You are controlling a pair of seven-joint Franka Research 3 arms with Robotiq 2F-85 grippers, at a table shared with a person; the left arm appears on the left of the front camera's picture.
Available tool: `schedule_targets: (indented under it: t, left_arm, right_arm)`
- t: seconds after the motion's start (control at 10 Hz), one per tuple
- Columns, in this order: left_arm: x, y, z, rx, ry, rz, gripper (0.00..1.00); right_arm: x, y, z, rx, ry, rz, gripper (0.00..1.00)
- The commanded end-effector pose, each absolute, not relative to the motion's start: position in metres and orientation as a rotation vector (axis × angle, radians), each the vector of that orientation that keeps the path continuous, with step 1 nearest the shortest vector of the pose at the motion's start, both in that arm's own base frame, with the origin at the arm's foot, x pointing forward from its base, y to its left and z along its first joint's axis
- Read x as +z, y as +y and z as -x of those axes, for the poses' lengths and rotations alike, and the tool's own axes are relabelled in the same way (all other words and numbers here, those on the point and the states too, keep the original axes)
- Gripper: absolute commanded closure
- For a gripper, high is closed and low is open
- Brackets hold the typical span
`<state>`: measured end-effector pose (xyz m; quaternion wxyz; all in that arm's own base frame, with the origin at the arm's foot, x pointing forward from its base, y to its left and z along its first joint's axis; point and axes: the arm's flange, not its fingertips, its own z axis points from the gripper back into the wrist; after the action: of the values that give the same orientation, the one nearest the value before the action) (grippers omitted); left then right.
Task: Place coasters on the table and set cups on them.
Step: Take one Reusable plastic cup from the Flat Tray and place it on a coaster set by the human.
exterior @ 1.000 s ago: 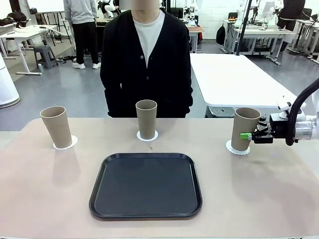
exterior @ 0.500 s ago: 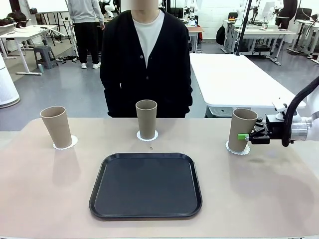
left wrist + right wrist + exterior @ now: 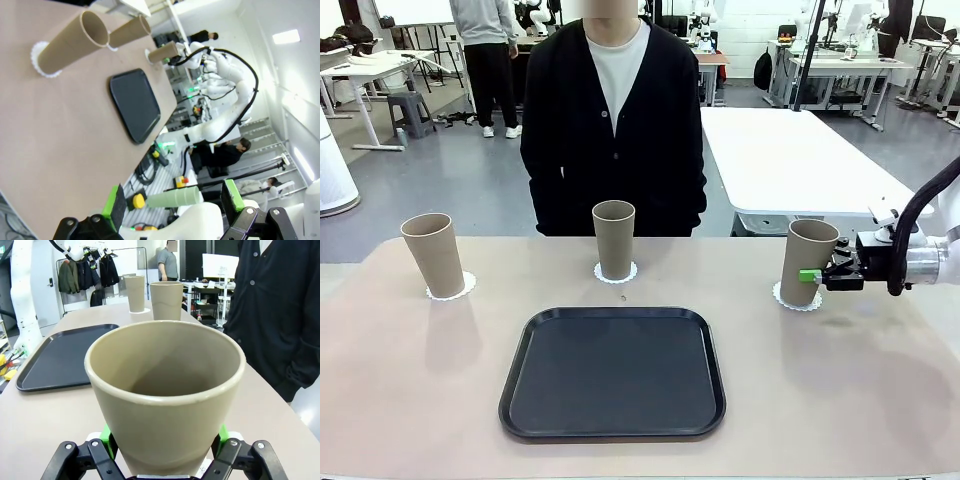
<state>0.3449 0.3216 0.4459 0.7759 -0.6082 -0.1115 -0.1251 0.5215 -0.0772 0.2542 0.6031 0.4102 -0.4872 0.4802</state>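
- Far left of the beige-tan surface: a tall tapered tan-brown cup, leaning a little, parked on a small round white lacy paper coaster.
- Left hand hanging well above the surface edge in its wrist view, green-padded fingers spread wide, nothing between them.
- Middle: second tan cup upright on its white doily, just beyond the black rounded-square tray.
- Right: third tan cup tilted on the last scalloped coaster, right hand at its side; from the right wrist view, green pads flank the cup wall, seemingly clamped on it.
- Step in hand, by the look of it: settling the final cup. Next move calls for standing it square on the doily, then letting go and backing straight off.
- Against a second ago: cup and hand nudged a touch; the other two cups unmoved.
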Motion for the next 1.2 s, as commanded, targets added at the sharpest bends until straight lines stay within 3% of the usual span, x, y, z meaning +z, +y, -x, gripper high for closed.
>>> schedule_targets:
  t: [0.0,0.5,0.6,1.1]
  left_arm:
    - [0.4476,0.3222,-0.3442,-0.268,-0.247,1.313,0.00]
    - [0.4476,0.3222,-0.3442,-0.268,-0.247,1.313,0.00]
    - [0.4476,0.3222,-0.3442,-0.268,-0.247,1.313,0.00]
    - [0.4476,0.3222,-0.3442,-0.268,-0.247,1.313,0.00]
  right_arm:
    - [0.2513,-0.0789,-0.5290,1.093,-1.143,-0.978,0.15]
    - [0.2437,-0.0807,-0.5333,1.088,-1.137,-0.987,0.15]
    - [0.2439,-0.0811,-0.5330,1.084,-1.133,-0.995,0.00]
    - [0.2455,-0.0845,-0.5262,1.136,-1.057,-0.979,0.00]
